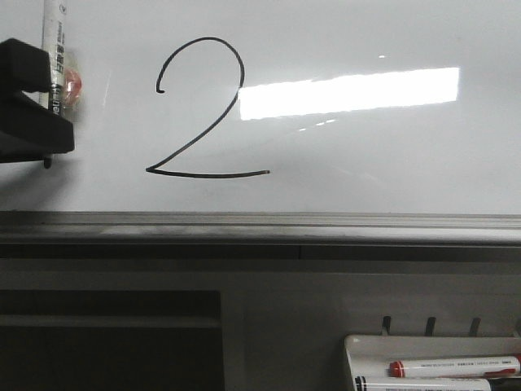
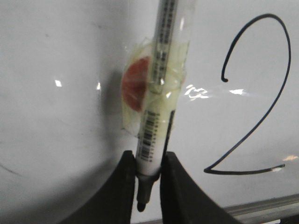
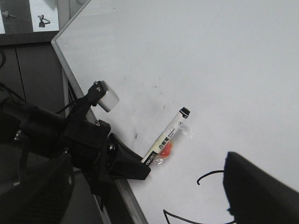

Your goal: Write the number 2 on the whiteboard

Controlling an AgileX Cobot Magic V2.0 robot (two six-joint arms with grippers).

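A black number 2 (image 1: 207, 175) is drawn on the left half of the whiteboard (image 1: 366, 163). My left gripper (image 1: 50, 102) is at the board's left edge, to the left of the 2, shut on a white marker (image 1: 55, 32). In the left wrist view the left gripper (image 2: 148, 175) pinches the marker (image 2: 156, 126) near its dark tip, and the 2 (image 2: 243, 173) lies apart from it. Clear tape and a red patch wrap the barrel. My right gripper (image 3: 149, 205) stands open and wide, holding nothing, and looks at the left gripper (image 3: 135, 168), the marker (image 3: 170, 133) and part of the 2 (image 3: 208, 175).
A grey metal rail (image 1: 260, 228) runs under the board. A white marker tray (image 1: 358, 358) sits at the lower right and holds a red-capped marker (image 1: 456, 367) and a black-ended one (image 1: 423, 383). A bright light reflection (image 1: 350, 92) lies right of the 2.
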